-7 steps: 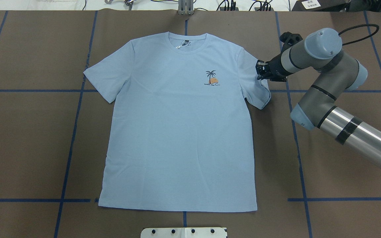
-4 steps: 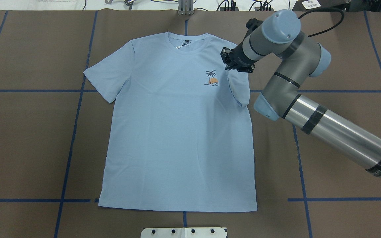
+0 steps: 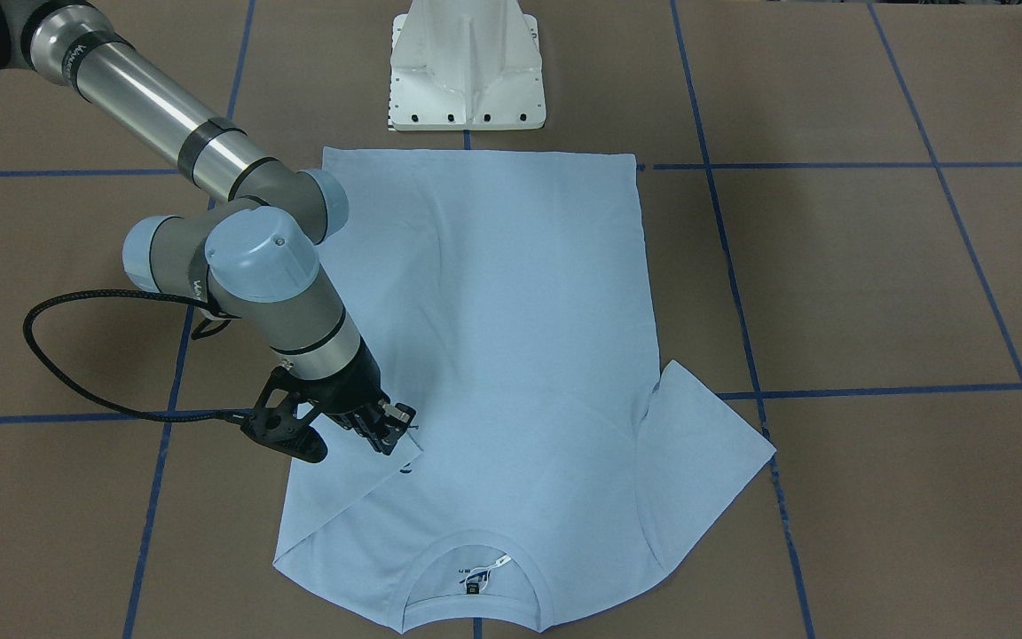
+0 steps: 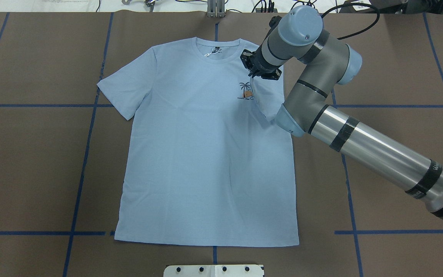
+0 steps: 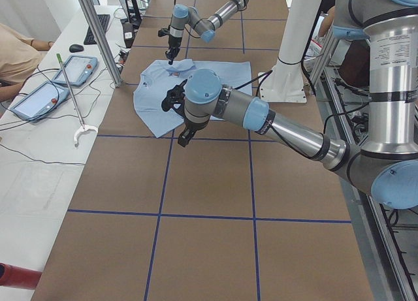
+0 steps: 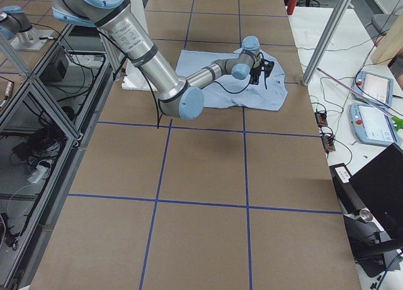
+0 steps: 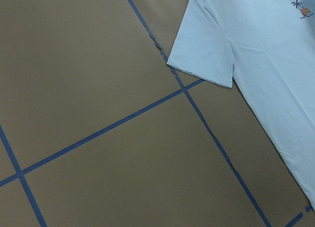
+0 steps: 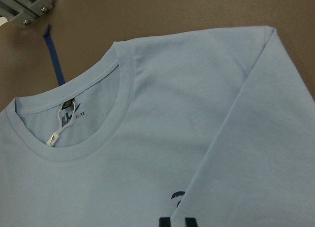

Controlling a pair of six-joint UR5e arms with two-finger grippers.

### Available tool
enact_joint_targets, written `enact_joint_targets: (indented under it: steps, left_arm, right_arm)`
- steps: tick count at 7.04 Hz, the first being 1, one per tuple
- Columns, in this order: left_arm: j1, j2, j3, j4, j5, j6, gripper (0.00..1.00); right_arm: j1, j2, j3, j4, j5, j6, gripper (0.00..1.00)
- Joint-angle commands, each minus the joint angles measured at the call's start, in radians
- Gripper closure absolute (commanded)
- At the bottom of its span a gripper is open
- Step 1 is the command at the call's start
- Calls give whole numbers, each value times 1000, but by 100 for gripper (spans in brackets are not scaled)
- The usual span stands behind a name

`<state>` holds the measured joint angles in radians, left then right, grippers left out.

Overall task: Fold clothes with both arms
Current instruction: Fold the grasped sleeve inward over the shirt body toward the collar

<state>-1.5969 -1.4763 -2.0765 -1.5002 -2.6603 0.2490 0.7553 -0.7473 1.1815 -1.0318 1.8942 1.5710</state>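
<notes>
Right end effector (image 4: pixel 253 73) tight on T-shirt (image 4: pixel 206 154) sleeve (image 4: pixel 269 100) beside palm print (image 4: pixel 245 91)

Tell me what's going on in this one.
A two-armed robot is folding a light blue short-sleeved T-shirt that lies front up on a brown table. The right arm has its jaws shut on one sleeve, holding it turned in over the chest beside the palm print. The left arm hangs above the table off the shirt's other side, where the other sleeve lies flat.
</notes>
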Motion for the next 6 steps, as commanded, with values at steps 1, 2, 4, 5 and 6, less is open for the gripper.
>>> enact_joint_targets:
  steps: [1,2,4,5,6]
  left_arm:
    - [0,-15,53,0,-28,1,0]
    - [2,-36,126,-24,-106,-2,0]
    - [8,-158,269,-67,-109,-231,0]
    - [15,-174,280,-143,-101,-325,0]
    - [35,-249,289,-190,-10,-414,0]
  right_arm:
    - [-22,14,4,4,-30,-2,0]
    - [-19,10,47,4,-30,0,0]
    - [-1,-1,78,10,-30,-3,0]
    - [22,-3,85,48,-27,-2,0]
    - [70,-65,152,99,17,0,0]
